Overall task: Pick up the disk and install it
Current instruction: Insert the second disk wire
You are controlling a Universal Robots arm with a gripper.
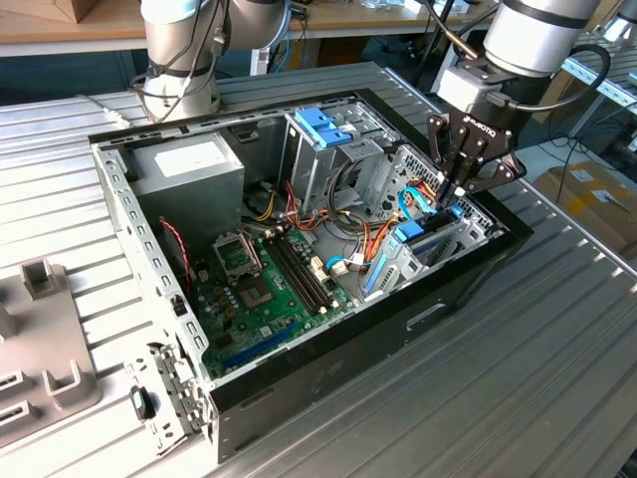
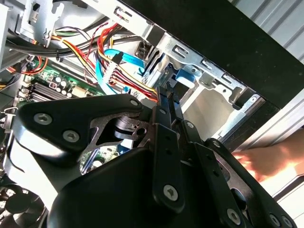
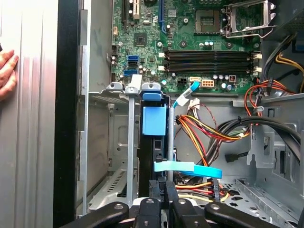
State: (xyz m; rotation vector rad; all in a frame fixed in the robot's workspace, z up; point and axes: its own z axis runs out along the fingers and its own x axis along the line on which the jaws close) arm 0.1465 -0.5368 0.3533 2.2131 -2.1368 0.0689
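**A:** What lay closest in the exterior view?

**B:** The ribbed metal counter (image 1: 518, 378), and on it the open computer case (image 1: 328, 358) with its black side wall facing the camera. A grey moulded fixture (image 1: 40, 349) sat at the exterior view's left edge.

**A:** And inside the case?

**B:** The green motherboard (image 1: 264, 289) lay flat on the bottom. Past it, toward the exterior view's right, the disk (image 1: 423, 237) stood on edge in the drive bay, blue rails showing, among orange and red wires.

**A:** Where was the gripper?

**B:** The gripper (image 1: 456, 191) hung straight above that bay, tips down at the disk's upper edge. In both wrist views the fingers (image 2: 164, 102) were pressed together, with almost no gap. I could not tell whether they touched the disk.

**A:** What did the first wrist view add?

**B:** The gripper (image 3: 164, 187) was in line with the disk (image 3: 155, 118), which sat edge-on between the bay's metal walls. A flat blue cable (image 3: 187, 167) crossed just beside it. A hand (image 3: 7, 71) rested on the counter outside the case wall.

**A:** Farther back?

**B:** The grey power-supply box (image 1: 189, 169), the metal cage (image 1: 323, 129) with a blue top, then the arm's base (image 1: 179, 50).
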